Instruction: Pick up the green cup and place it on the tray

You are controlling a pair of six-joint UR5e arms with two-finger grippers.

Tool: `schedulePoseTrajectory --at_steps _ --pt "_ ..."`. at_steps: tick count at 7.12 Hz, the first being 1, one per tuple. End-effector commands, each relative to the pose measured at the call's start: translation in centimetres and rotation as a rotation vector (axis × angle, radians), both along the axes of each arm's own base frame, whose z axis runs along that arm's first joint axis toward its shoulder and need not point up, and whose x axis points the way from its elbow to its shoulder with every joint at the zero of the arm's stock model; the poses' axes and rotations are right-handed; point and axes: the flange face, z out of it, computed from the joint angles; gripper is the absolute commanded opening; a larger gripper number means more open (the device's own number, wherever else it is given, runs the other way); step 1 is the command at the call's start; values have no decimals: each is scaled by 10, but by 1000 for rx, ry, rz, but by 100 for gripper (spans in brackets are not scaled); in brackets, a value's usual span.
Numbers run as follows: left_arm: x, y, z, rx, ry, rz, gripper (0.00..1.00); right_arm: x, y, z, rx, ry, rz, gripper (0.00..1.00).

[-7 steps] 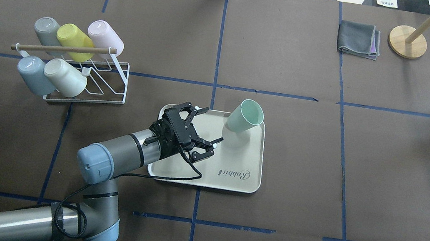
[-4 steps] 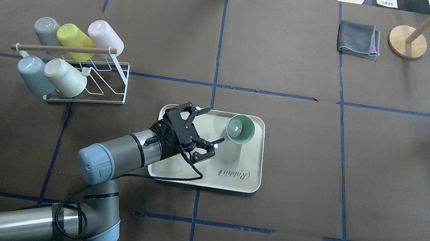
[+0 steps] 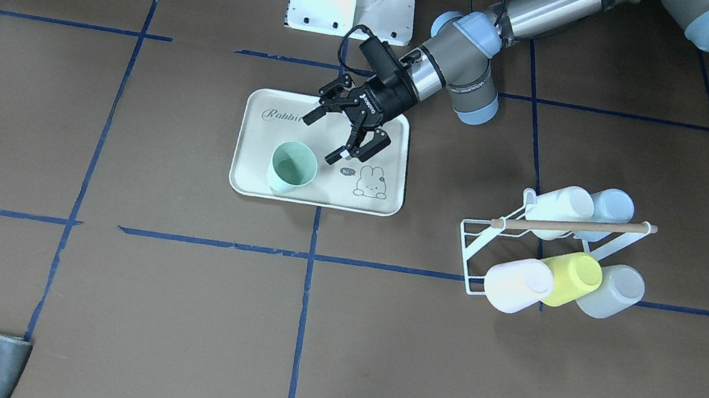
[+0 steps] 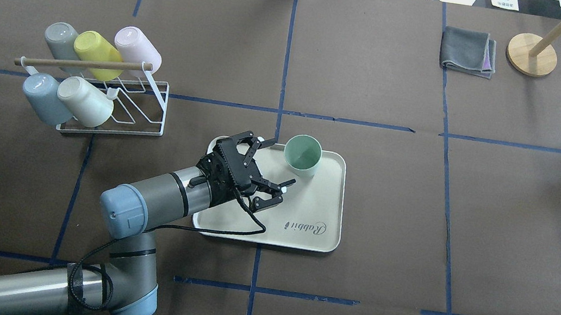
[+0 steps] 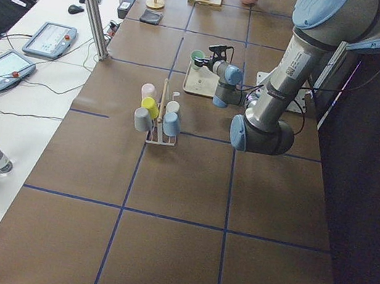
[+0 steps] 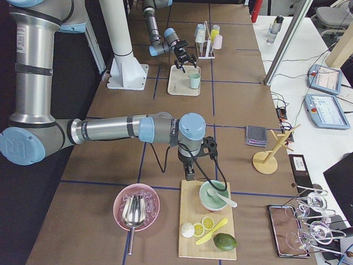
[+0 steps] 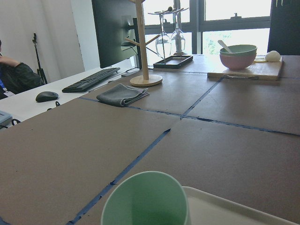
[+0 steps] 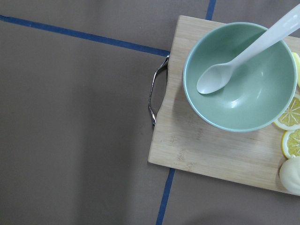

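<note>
Tilted and still rocking on the tray (image 4: pixel 325 208), the green cup (image 4: pixel 302 154) has no support; the left gripper (image 4: pixel 275 161) hovers nearby, fingers spread.

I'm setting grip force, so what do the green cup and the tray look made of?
The green cup is probably plastic: matte pale mint, with a thin even wall and no glaze glare. The tray is likely plastic or melamine: matte cream, with a moulded rounded rim and printed script. A fibre composite can't be ruled out.
</note>
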Motion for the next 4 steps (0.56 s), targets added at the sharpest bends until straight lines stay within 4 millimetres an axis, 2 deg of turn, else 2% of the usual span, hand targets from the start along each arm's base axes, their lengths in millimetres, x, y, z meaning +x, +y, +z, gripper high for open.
schedulePoseTrajectory --at_steps 1,2,3,4 --pt "-17 -14 -4 11 5 -2 93 -1 0 -1 0 0 -1 100" --pt "-29 -22 4 17 -17 16 96 -2 0 -1 3 1 -5 100" --pt "-46 -39 12 15 -57 31 99 -3 -1 -1 5 1 -7 100" --pt "-61 -47 13 6 -103 52 99 -3 -1 -1 5 0 -8 100"
